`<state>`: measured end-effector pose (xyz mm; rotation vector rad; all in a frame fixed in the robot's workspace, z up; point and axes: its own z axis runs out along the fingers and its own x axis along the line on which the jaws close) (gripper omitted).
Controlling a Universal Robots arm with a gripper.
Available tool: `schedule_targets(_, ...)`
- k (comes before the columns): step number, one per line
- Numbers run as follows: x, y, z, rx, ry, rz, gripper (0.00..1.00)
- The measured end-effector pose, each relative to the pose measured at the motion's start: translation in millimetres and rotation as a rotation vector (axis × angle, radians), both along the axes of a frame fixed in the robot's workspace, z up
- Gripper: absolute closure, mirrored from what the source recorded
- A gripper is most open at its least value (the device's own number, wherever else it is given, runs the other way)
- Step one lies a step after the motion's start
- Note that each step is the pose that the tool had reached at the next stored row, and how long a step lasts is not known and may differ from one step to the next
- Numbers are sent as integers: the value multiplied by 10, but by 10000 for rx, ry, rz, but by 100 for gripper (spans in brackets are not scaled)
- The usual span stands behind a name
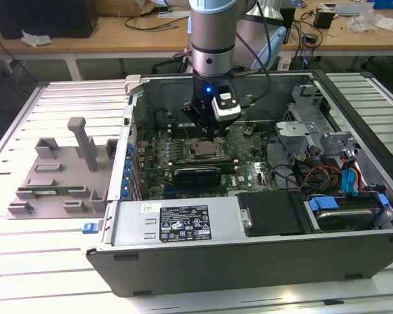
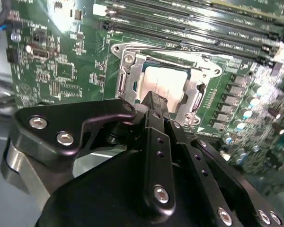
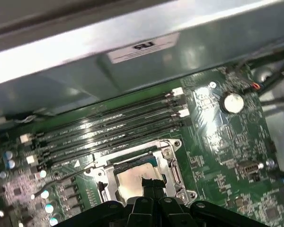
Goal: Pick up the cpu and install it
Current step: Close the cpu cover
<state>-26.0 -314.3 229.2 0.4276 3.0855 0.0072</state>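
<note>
The cpu (image 2: 163, 82) lies flat inside the open socket frame (image 2: 127, 71) on the green motherboard, its silver top catching the light. In the first wrist view the cpu (image 3: 128, 178) sits framed by the metal socket frame (image 3: 172, 163). My gripper (image 2: 153, 98) hangs straight over it, its dark fingertips drawn together at the chip's middle and close to or touching its top. The first wrist view has the gripper (image 3: 149, 182) over the chip's near half. From outside, the gripper (image 1: 206, 136) reaches down into the computer case above the cpu (image 1: 205, 153).
Rows of memory slots (image 3: 109, 125) run beside the socket. The case wall (image 1: 128, 124) rises on the exterior view's left, cables and a drive bay (image 1: 344, 180) crowd the right. A power supply box (image 1: 177, 222) fills the front. A grey fixture plate (image 1: 59, 176) lies outside the case.
</note>
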Motion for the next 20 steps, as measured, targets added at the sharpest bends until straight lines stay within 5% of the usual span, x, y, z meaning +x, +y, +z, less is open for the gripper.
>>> schedule_targets(7, 0, -1, -9, -3, 2, 1658, 89)
schedule_targets(13, 0, 0, -22, -47, 5, 3656, 89)
schedule_targets(20, -11, -16, -44, -51, 7, 3541, 89)
